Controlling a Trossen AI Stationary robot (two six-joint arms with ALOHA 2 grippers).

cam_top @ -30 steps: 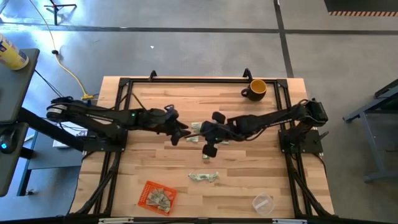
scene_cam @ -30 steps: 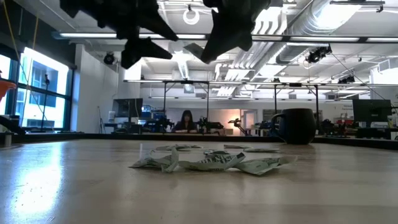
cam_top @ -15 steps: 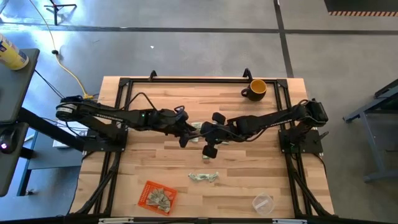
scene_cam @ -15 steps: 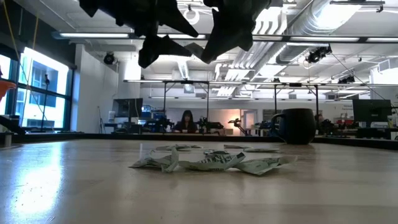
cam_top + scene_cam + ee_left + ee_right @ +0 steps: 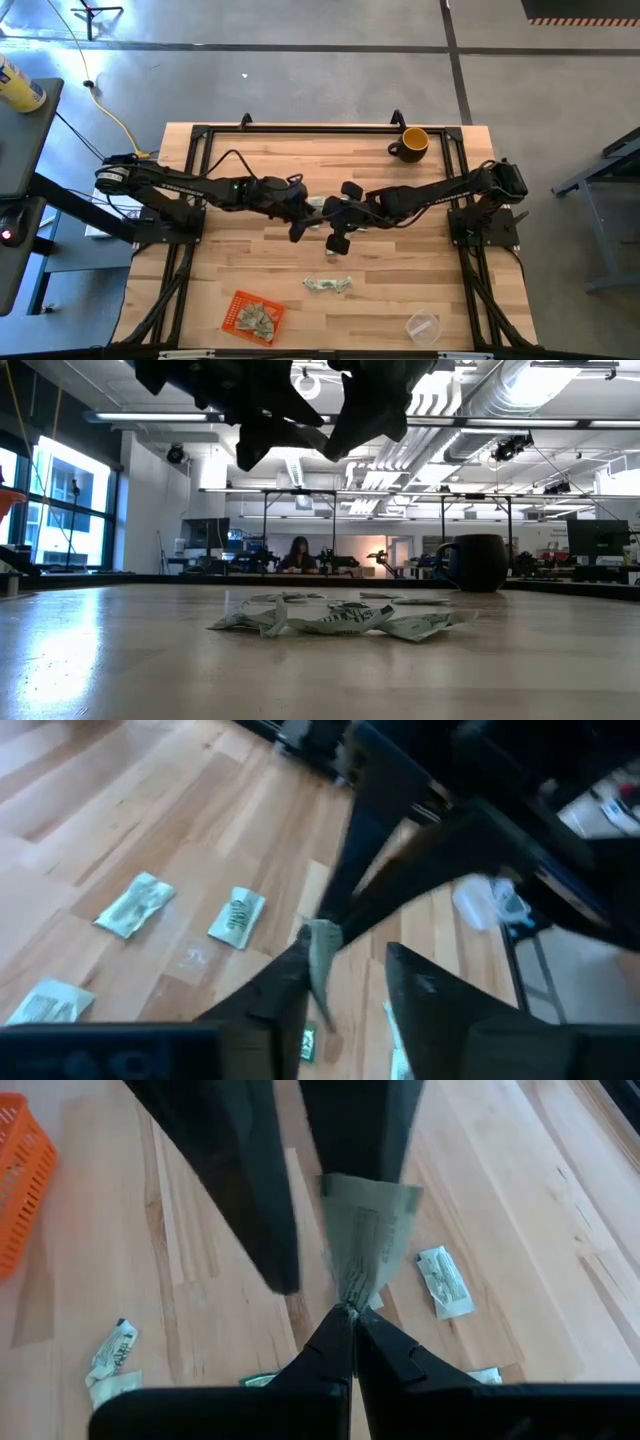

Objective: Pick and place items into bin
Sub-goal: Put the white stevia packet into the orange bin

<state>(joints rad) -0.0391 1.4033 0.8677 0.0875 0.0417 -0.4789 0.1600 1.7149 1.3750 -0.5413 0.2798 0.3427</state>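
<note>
Above the table's middle, my right gripper (image 5: 350, 1315) (image 5: 328, 212) is shut on one pale green-and-white paper item (image 5: 365, 1230). My left gripper (image 5: 348, 952) (image 5: 303, 212) faces it from the left, open, with a finger on either side of the item's free end (image 5: 322, 960). More items lie flat on the wood below (image 5: 135, 905) (image 5: 445, 1280), and a crumpled clump (image 5: 328, 285) lies nearer the front. The orange bin (image 5: 236, 303) stands at the front left with items inside. My right gripper pinches the item's narrow crumpled end (image 5: 348, 1302) between its two fingertips, slanting down from the table's right. The item sticks out ahead of the fingers, lifted clear of the table. My left gripper: the item runs close along one finger (image 5: 290, 982); I cannot tell if they touch.
A yellow-and-black mug (image 5: 411, 143) stands at the far right and a clear plastic cup (image 5: 423, 325) at the front right. A black frame (image 5: 300, 128) runs along the table's edges. Bare wood lies between the clump and the bin.
My left gripper has moved toward the table's right edge, up to my right gripper, rolling a little, and its fingers have drawn somewhat closer together around the held item. The item has stayed where it was.
</note>
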